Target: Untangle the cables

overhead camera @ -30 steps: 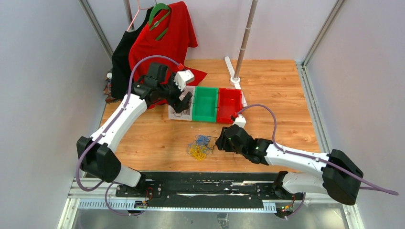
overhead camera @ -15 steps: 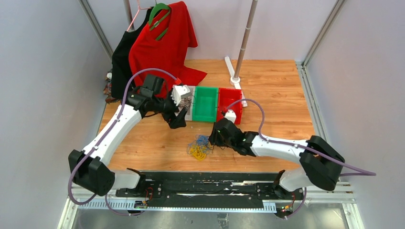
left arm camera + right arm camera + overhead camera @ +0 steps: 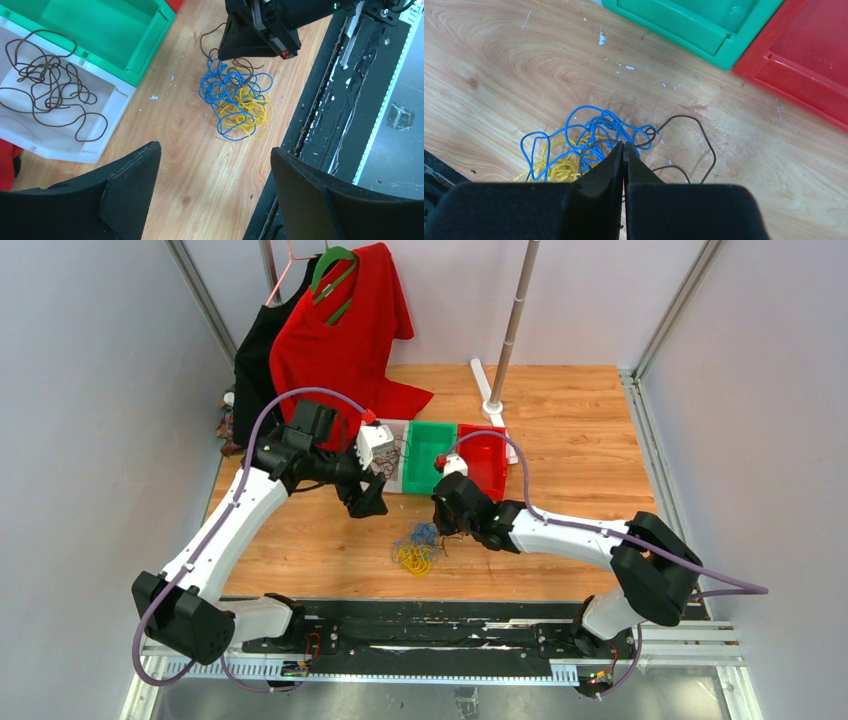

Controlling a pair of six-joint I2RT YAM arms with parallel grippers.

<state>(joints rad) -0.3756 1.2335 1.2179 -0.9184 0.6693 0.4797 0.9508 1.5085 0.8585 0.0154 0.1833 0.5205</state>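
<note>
- wooden table (image 3: 580, 440), centre of the top view.
- white bin (image 3: 50, 146), upper left of the left wrist view, holds a brown cable (image 3: 50, 85); green bin (image 3: 150, 45) touches it.
- left gripper (image 3: 215, 148), bottom of that view, fingers wide apart.
- right gripper (image 3: 624, 146), fingers pressed together at the tangle's edge; cannot tell if a wire is pinched.
- blue and yellow cables (image 3: 237, 102), tangled on bare wood, middle of the frame.

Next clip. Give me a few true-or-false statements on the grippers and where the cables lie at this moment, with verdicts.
1. The right gripper is closed at the edge of the tangle. True.
2. The green bin holds a cable. False: no cable shows in it; the brown cable lies in the white bin.
3. The left gripper is open and holds nothing. True.
4. The yellow cable lies in the white bin. False: it is on the table, tangled with the blue cable.
</note>
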